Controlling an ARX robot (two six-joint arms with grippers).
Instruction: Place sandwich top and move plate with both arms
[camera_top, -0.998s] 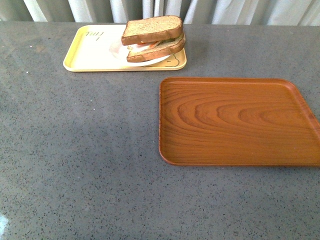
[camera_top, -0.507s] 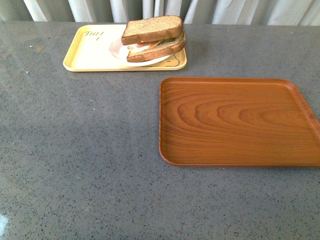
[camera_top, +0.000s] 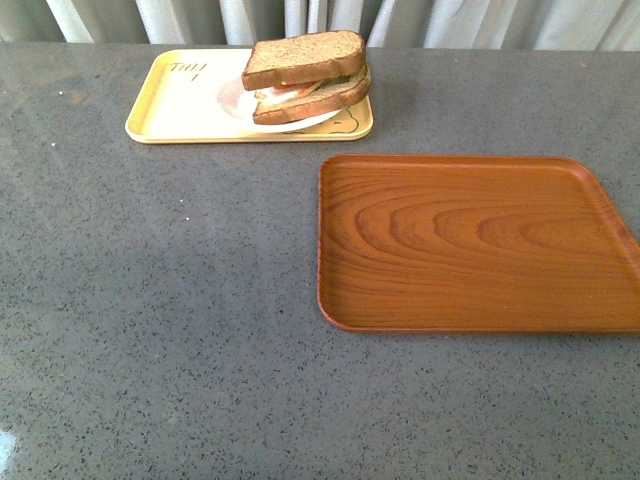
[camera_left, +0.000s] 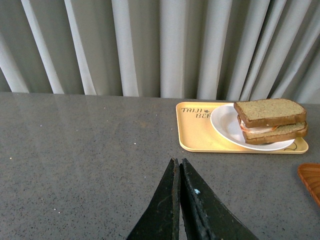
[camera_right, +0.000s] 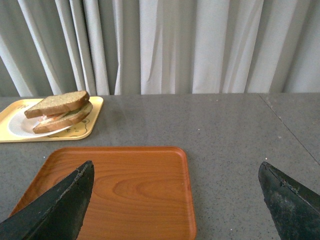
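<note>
While the top (camera_top: 303, 58) already lies on the sandwich, the plate (camera_top: 290, 122) under it stands on the yellow tray (camera_top: 180, 105) at the far side of the grey surface (camera_top: 160, 300). A wooden tray (camera_top: 470, 245) lies nearer and to the right, apart from the yellow one, with nothing on it. In the left wrist view the left fingers (camera_left: 171, 210) are clenched together, with nothing between them, above the surface. In the right wrist view the right fingers (camera_right: 60, 210) are spread wide and released, above the wooden tray. Behind the surface hangs a pale curtain (camera_right: 165, 45).
</note>
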